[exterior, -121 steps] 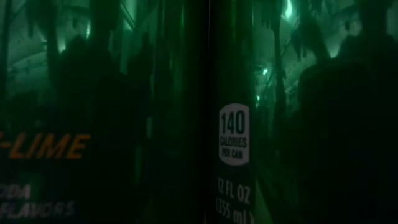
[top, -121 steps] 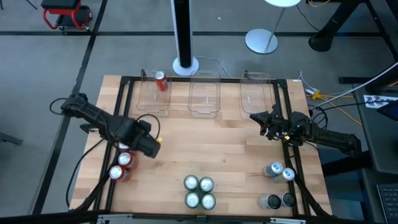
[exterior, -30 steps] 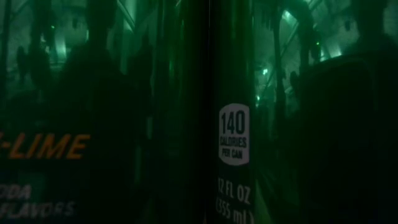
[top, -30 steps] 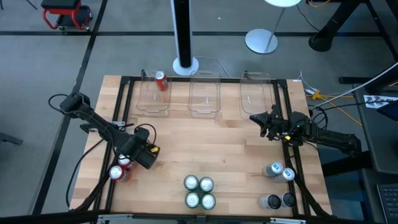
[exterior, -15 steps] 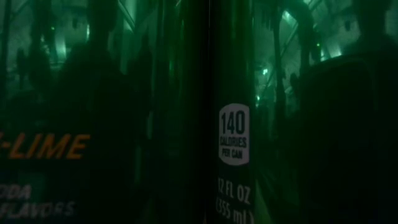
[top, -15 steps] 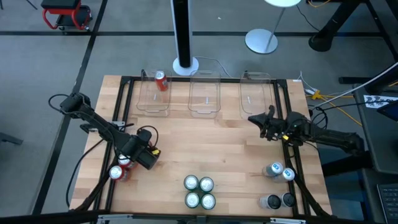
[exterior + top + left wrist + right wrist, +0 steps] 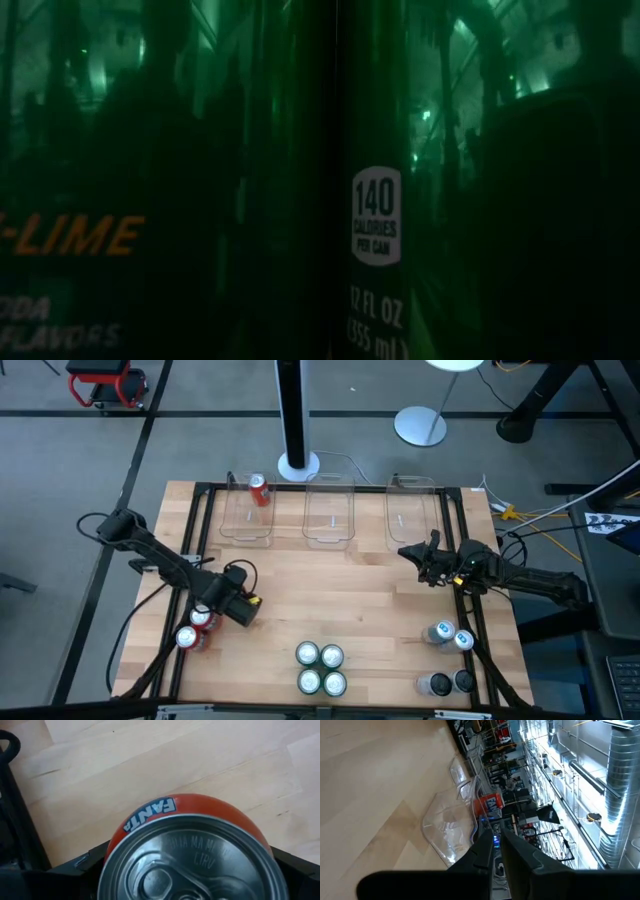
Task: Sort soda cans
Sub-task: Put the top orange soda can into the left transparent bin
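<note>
Left gripper, jaws wide and set either side of a red can whose silver top fills the left wrist view just ahead of the fingers; the walls appear to sit between the jaws, though from above the can itself is hidden under the gripper, so a firm hold cannot be confirmed. Two more red cans stand just behind and to the outer side of this gripper, touching one another. A fourth red can already stands in the leftmost clear bin, well ahead of the gripper across the table. Judged handling: a rigid thin-walled cylinder, smooth and painted, likely slippery and easily dented if squeezed hard; weight depends on whether it is full, which cannot be told. Best taken across the mid-body, upright. Four green cans form a tight square block at the near table edge, between the arms. Right gripper, fingers closed on nothing, waits just before the rightmost bin; four blue and dark cans stand behind it near the table's corner
</note>
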Available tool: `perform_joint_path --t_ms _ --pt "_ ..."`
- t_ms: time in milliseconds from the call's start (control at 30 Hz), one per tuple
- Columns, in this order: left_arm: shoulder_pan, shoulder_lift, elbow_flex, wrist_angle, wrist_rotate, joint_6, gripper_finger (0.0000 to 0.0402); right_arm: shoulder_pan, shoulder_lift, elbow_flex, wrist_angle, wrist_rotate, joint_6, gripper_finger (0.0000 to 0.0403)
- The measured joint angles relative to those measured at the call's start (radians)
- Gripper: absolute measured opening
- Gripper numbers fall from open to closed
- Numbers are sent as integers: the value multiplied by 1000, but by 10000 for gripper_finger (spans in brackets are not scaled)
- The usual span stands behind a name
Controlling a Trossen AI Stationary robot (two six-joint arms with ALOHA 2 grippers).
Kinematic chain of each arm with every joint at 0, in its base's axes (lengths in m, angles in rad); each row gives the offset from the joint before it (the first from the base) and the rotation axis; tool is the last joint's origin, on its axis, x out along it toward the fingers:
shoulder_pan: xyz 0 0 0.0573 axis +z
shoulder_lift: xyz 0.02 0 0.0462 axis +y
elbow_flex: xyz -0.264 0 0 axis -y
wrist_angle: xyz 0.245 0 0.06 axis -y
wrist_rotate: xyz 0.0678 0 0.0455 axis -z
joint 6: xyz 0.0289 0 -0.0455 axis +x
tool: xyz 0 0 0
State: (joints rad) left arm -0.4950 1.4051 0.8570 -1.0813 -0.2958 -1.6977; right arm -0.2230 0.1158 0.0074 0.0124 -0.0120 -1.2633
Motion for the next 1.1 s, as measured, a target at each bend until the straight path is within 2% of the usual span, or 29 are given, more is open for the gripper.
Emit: perform_joint_path --t_ms 200,367,567,867,967,1100 --pt "9 8 0 2 -2 1 327 0 0 0 0 0 -1 37" --pt "31 7 1 15 -4 24 293 0 0 0 0 0 -1 37" --pt "52 8 12 1 0 49 293 0 0 0 0 0 -2 37" --pt "111 8 178 -206 -24 122 293 0 0 0 0 0 -6 37" --pt "152 8 255 -286 -71 179 293 0 0 0 0 0 -6 37" --pt "212 8 360 -361 -183 272 293 0 0 0 0 0 -16 37"
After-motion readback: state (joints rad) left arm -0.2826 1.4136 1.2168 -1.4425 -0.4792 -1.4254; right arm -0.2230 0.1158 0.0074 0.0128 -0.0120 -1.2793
